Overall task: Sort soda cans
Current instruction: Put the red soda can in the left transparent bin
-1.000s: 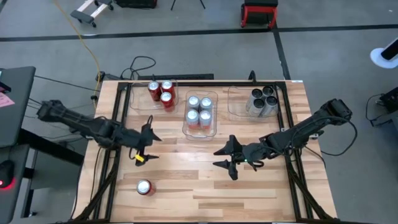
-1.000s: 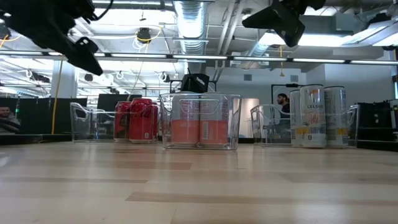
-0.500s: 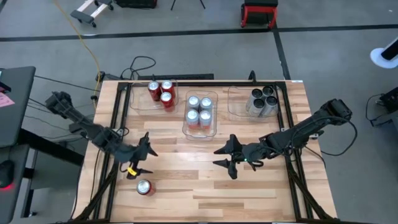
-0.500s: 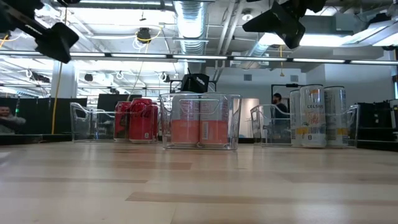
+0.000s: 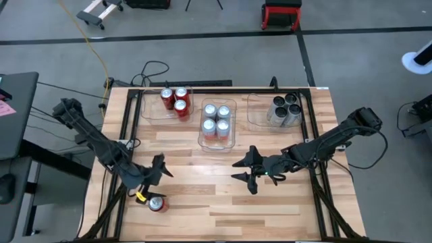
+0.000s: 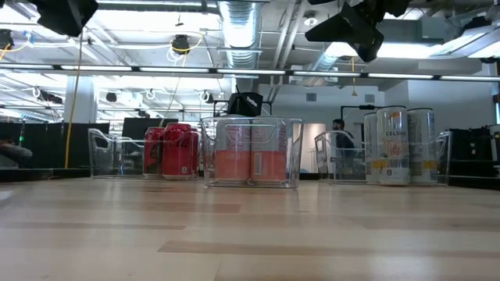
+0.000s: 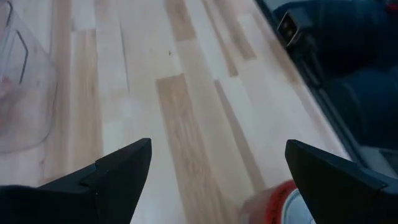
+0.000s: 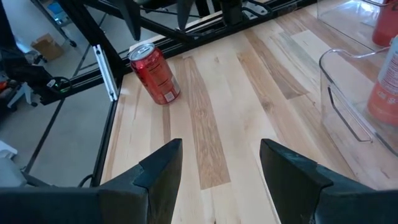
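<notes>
The left gripper (image 5: 150, 183), its fingers spread wide and holding nothing, is poised just above a lone upright red soda can with a silver top (image 5: 157, 203) near the table's front left corner. The right gripper (image 5: 244, 169), partly parted and empty, is held over the middle of the light wooden table (image 5: 223, 202). Along the far edge three clear rectangular plastic bins are ranged: three red cans (image 5: 174, 100), four silver-topped cans with orange-red bodies (image 5: 217, 120), and four silver-bodied cans (image 6: 394, 146) lettered "CELSIUS". A person (image 6: 337, 134) is seen beyond.
</notes>
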Tool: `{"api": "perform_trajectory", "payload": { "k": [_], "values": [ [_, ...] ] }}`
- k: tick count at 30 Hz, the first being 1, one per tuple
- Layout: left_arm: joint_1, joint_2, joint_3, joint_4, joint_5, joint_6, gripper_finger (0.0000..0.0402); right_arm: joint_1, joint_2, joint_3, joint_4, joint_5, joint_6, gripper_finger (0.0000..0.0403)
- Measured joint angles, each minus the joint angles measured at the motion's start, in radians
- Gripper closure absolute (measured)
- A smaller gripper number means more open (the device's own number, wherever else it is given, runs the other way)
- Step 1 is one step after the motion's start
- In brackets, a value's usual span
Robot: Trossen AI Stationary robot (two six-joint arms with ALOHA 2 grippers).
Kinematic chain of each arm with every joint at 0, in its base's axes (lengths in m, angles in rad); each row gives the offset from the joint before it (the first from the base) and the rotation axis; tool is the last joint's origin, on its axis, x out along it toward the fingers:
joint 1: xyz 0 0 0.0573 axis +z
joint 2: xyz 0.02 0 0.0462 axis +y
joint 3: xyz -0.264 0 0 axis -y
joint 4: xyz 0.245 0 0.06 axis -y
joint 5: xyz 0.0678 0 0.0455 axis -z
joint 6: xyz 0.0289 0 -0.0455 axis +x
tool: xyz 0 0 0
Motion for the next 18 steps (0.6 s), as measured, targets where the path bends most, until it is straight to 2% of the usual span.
{"api": "perform_trajectory", "payload": {
  "k": [5,13,18],
  "values": [
    [0.000,0.067,0.007,-0.058,-0.001,-0.023,0.0038,0.000,0.000,0.000,-0.004,0.000,0.000,0.0168],
    [0.002,0.115,0.017,-0.092,0.130,-0.108,0.0038,0.000,0.000,0.000,-0.040,0.001,0.026,0.0168],
    [0.001,0.112,0.108,-0.205,0.183,-0.148,0.0038,-0.009,0.000,0.000,-0.039,0.001,0.025,0.0168]
  ]
}}
